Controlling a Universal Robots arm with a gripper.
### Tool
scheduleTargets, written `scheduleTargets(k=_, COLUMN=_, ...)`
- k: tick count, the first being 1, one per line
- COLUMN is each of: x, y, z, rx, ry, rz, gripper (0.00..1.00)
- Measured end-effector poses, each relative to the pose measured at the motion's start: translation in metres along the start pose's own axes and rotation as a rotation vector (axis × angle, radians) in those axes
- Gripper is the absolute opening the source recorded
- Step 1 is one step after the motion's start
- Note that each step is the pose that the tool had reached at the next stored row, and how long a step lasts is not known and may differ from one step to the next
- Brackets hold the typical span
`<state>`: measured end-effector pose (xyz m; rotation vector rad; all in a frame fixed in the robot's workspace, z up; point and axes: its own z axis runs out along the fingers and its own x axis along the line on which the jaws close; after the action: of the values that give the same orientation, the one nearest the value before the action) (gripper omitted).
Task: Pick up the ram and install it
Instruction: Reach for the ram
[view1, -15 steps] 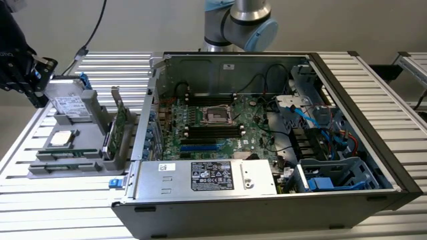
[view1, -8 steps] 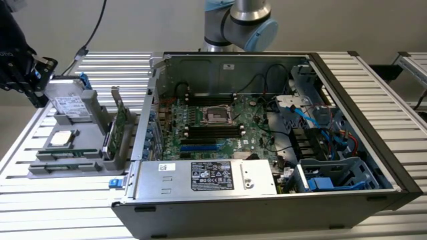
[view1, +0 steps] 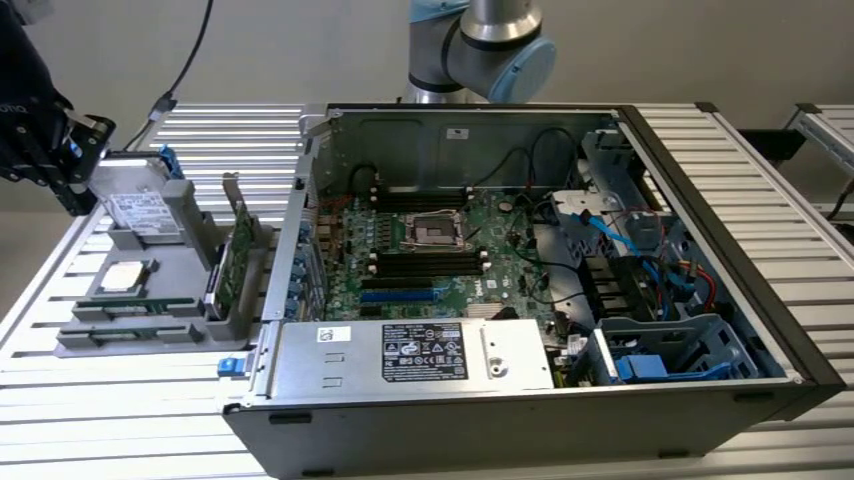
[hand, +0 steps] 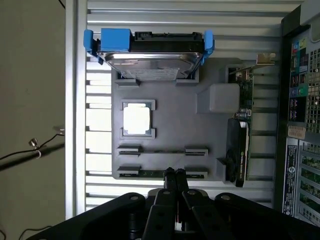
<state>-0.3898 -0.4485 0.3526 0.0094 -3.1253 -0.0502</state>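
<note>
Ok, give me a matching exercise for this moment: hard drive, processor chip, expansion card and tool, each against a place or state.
Things:
1. hard drive
2. processor chip
3. expansion card
4. tool

Places or states:
A. lying flat in a square recess of the grey holder
B. shut, tips well above the table
C. standing on edge at the holder's side toward the computer case
D. clipped in a blue carrier

Pairs: 1-D, 2-A, 3-C, 4-B
</note>
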Motion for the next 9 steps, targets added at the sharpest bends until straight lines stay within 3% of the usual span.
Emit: scheduleTargets(k=9, x=0.0000, y=0.0000, z=0.0000, rx=0.0000, ry=0.0000, rz=0.000, gripper=0.10)
